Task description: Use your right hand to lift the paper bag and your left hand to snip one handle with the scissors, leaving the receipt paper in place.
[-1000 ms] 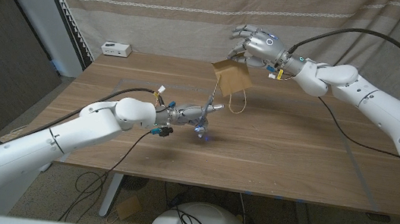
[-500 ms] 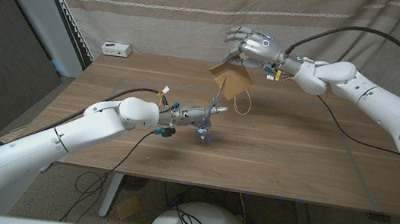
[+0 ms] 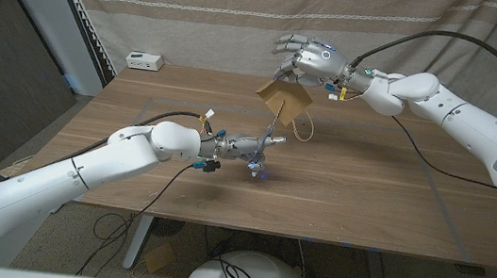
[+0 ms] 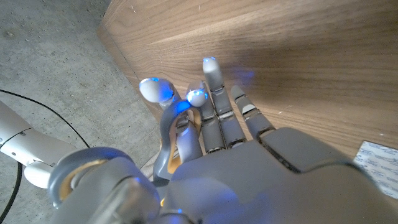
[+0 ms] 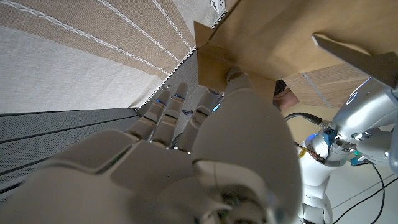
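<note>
Bag (image 3: pixel 286 104) hangs lifted in right hand (image 3: pixel 308 59); left hand (image 3: pixel 246 145) grips scissors (image 3: pixel 268 132), handle (image 3: pixel 302 129) uncut.

1. Both arms wear smooth, rounded white shells with grey bands at the joints.
2. Black cables loop along the outside of each arm, with small yellow and white tags near the wrists.
3. The left hand (image 3: pixel 246 146) and right hand (image 3: pixel 308 59) are silver-grey metal with segmented fingers (image 4: pixel 214 102).
4. Blue lights glow on the fingertips and on the back of the right hand.
</note>
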Available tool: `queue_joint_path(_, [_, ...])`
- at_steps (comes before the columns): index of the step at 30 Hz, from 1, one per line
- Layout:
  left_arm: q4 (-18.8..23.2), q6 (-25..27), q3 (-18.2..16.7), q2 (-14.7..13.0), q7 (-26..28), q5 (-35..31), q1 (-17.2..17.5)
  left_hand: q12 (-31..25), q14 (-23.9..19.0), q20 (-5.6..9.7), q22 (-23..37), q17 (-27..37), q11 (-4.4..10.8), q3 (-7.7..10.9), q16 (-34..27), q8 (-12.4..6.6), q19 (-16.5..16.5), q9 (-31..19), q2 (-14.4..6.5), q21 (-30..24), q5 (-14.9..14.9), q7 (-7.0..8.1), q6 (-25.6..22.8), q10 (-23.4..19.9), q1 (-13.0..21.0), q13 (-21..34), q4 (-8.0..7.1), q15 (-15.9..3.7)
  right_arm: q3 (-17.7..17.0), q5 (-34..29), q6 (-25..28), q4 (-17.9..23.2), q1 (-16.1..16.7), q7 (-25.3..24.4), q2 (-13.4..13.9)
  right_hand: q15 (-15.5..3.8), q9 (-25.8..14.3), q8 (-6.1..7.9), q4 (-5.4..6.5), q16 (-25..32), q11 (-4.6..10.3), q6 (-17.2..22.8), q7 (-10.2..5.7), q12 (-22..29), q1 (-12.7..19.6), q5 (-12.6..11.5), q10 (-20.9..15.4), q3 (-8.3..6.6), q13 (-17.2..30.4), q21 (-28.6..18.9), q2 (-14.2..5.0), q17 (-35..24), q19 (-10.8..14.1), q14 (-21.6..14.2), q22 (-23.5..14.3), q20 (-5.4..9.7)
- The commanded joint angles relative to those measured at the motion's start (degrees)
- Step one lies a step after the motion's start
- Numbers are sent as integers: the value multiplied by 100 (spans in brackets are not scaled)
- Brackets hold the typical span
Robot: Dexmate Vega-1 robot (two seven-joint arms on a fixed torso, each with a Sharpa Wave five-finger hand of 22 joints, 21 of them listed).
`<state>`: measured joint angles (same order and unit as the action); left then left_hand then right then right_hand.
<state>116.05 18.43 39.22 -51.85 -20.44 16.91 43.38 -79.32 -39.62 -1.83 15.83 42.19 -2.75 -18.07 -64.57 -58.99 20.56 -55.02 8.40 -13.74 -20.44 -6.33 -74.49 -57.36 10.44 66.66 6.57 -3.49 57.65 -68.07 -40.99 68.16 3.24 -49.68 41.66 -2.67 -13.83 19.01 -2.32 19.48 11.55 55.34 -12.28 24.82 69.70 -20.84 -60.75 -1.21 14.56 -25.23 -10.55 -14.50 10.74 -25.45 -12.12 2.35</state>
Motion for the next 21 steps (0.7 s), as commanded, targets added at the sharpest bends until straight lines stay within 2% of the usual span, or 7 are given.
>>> queue_joint_path(1, [-63,-90,-25,48,47,14,26,-52,-7,-11,12,-9,115,-93,-57,-802,27,-10,-38,-14,-45,-472,-443,-192,50,14,15,-420,32,-39,-62,136,25,3,54,-1064,-9,9,38,-15,7,-12,-5,30,-10,8,20,-18,341,-49,-29,-23,34,6,-20,727])
queue_joint_path(8, [-155,-216,-119,107,49,242,111,-109,-53,-8,18,-7,132,-24,-110,-782,52,37,-193,-29,-108,-467,-451,-229,182,64,10,-442,12,-24,-93,157,47,108,55,-1066,-20,10,45,-17,9,-11,-6,30,-6,19,15,-29,334,-64,-25,-24,39,7,-19,724])
queue_joint_path(10, [-152,-218,-116,104,79,224,118,-141,-57,-5,17,5,135,-22,-128,-855,65,-35,-206,-34,-119,-468,-513,-225,212,107,12,-440,11,-33,-95,176,60,118,57,-1065,-18,5,47,-17,9,-15,-6,28,-5,22,17,-31,330,-67,-25,-24,38,8,-19,730])
queue_joint_path(13, [-169,-228,-99,103,59,227,112,-150,-64,-3,16,21,137,-26,-146,-816,68,2,-206,-34,-125,-469,-457,-225,229,113,13,-438,15,-49,-96,165,54,163,43,-1066,-25,7,50,-19,7,-13,-6,37,-5,27,8,-33,339,-73,-22,-23,41,10,-19,727])
queue_joint_path(17, [-169,-254,-89,111,65,224,118,-162,-78,0,14,3,158,-38,-151,-869,73,-47,-201,-35,-138,-469,-495,-233,262,112,13,-437,16,-53,-76,132,45,199,21,-1066,-26,4,53,-21,7,-16,-5,33,-4,32,13,-37,332,-77,-22,-23,35,12,-19,729])
queue_joint_path(21, [-184,-318,-94,118,91,231,154,-167,-62,3,13,11,187,20,-179,-820,75,34,-362,-37,-189,-459,-478,-267,367,79,-8,-457,17,-73,-24,148,52,231,21,-1067,-26,1,56,-23,7,-16,-5,30,-4,36,14,-40,327,-86,-19,-22,43,13,-18,717])
